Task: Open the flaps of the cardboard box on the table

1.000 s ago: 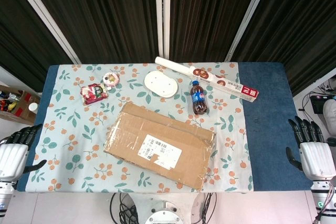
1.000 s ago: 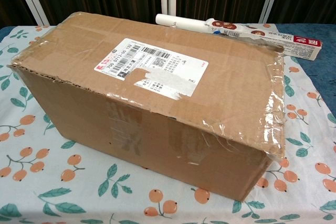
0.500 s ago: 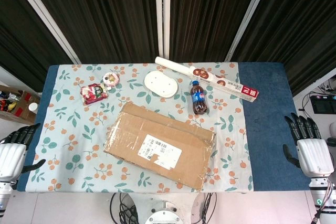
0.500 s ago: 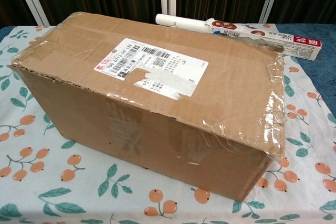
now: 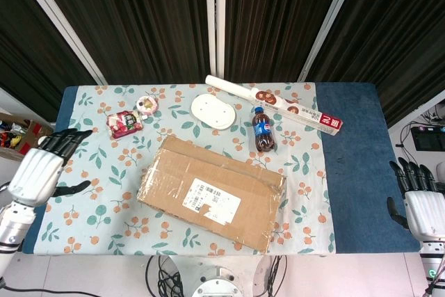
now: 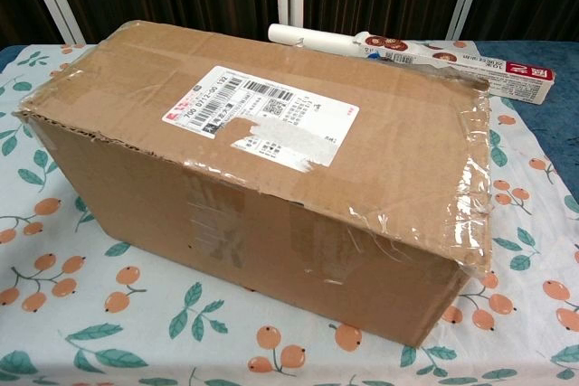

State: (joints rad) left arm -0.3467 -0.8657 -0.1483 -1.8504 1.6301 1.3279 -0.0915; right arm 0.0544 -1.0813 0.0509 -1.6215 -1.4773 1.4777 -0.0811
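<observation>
The left hand [image 5: 40, 172] has come in over the left edge of the table [image 5: 361, 172] since a moment ago, when it hung lower and off to the side; the right hand [image 5: 421, 203] has slipped a little lower past the table's right edge. Nothing on the table has shifted.

The left hand holds nothing, its fingers [image 5: 66, 140] spread and pointing toward the back of the table, with a clear gap between them and the cardboard box. The right hand is empty too, fingers apart and pointing upward, well apart from the box on its far right side.

The cardboard box sits at the near middle of the flowered tablecloth [image 5: 90, 206], turned at an angle, its flaps flat and taped shut. A white shipping label [image 6: 260, 115] lies on its top, and clear tape wrinkles around the corners.

Just behind the box's right end lies a cola bottle [image 5: 263, 130]. Behind the box's middle is a white oval dish [image 5: 214, 112], and beyond that a long wrap box [image 5: 274, 104] lies slanted. To the back left of the box are a red snack packet [image 5: 124, 124] and a small round container [image 5: 147, 105] just beside it.
</observation>
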